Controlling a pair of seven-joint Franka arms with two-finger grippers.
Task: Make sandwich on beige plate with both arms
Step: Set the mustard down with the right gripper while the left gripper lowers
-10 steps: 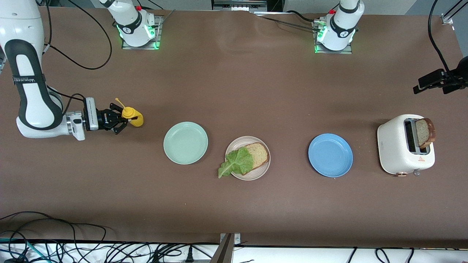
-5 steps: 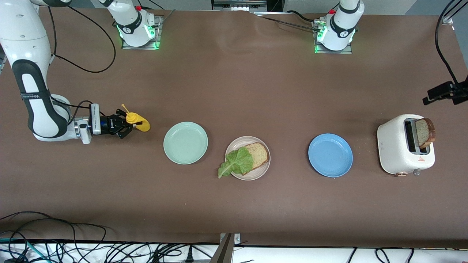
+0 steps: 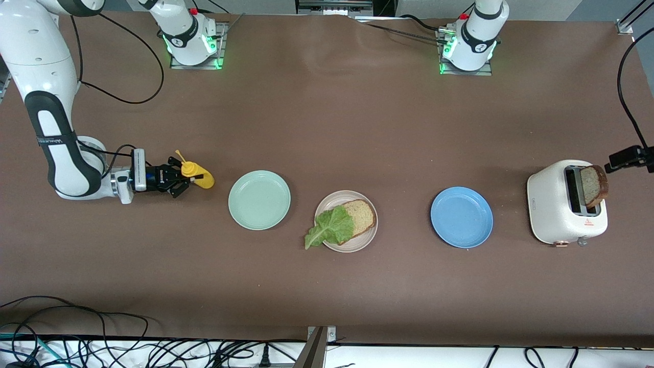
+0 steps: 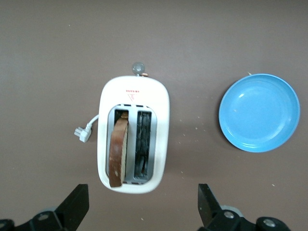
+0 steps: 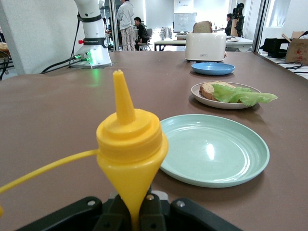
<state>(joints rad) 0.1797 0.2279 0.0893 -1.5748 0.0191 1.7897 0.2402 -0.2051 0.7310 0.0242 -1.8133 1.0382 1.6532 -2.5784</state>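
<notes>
The beige plate sits mid-table with one bread slice on it and a lettuce leaf lying over the slice and past the rim. A second slice stands in the white toaster. My left gripper hangs open above the toaster and its slice; only a black part of the left gripper shows in the front view. My right gripper is shut on a yellow squeeze bottle, low over the table beside the mint-green plate.
A blue plate lies between the beige plate and the toaster. The toaster's plug lies on the table beside it. Cables hang along the table's edge nearest the front camera.
The right gripper has carried the yellow bottle closer to the mint-green plate. The left gripper has moved in over the toaster, still open.
</notes>
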